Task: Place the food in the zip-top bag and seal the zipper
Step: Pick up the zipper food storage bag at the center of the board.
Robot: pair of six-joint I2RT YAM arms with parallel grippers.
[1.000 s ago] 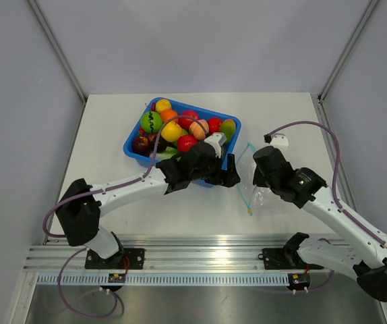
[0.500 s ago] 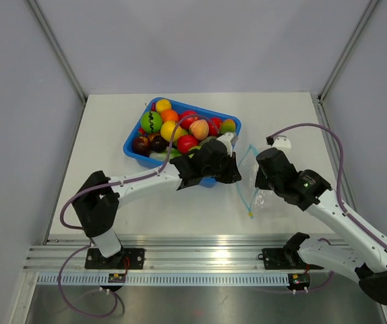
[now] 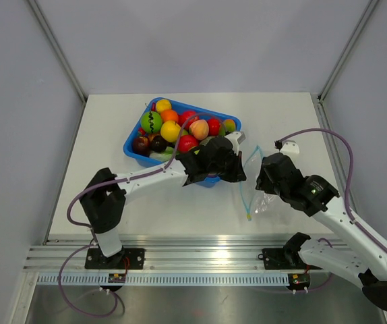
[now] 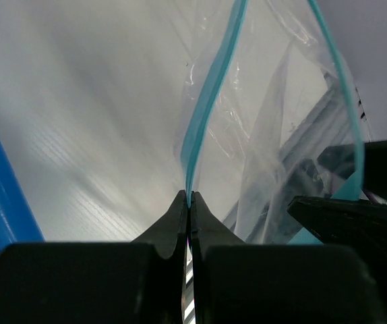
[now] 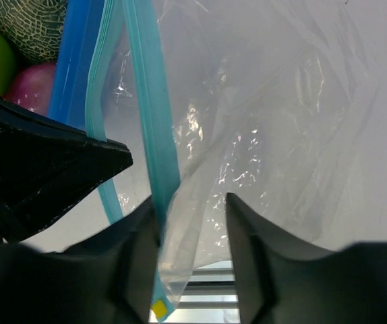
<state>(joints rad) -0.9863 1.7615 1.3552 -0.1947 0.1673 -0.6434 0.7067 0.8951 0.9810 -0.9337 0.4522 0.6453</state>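
Note:
The clear zip-top bag (image 3: 259, 183) hangs between my two grippers, right of the blue bin. My left gripper (image 3: 239, 170) is shut on one side of the pale blue-green zipper (image 4: 207, 101); in the left wrist view the strip runs up out of the pinched tips (image 4: 189, 196). My right gripper (image 5: 192, 202) stands open, its jaws apart, with crinkly bag film (image 5: 268, 121) and the other zipper side (image 5: 154, 128) loose between them. The bag mouth gapes between both strips. The food (image 3: 180, 128), glossy toy fruits and vegetables, lies in the bin.
The blue bin (image 3: 134, 152) sits at the table's middle back, its wall (image 5: 75, 67) close behind the bag. My left arm reaches across the bin's front edge. The aluminium rail (image 3: 200, 253) runs along the near table edge.
My left gripper moved right to the bag and shut on the zipper strip. My right gripper, shut on the bag before, has opened its jaws.

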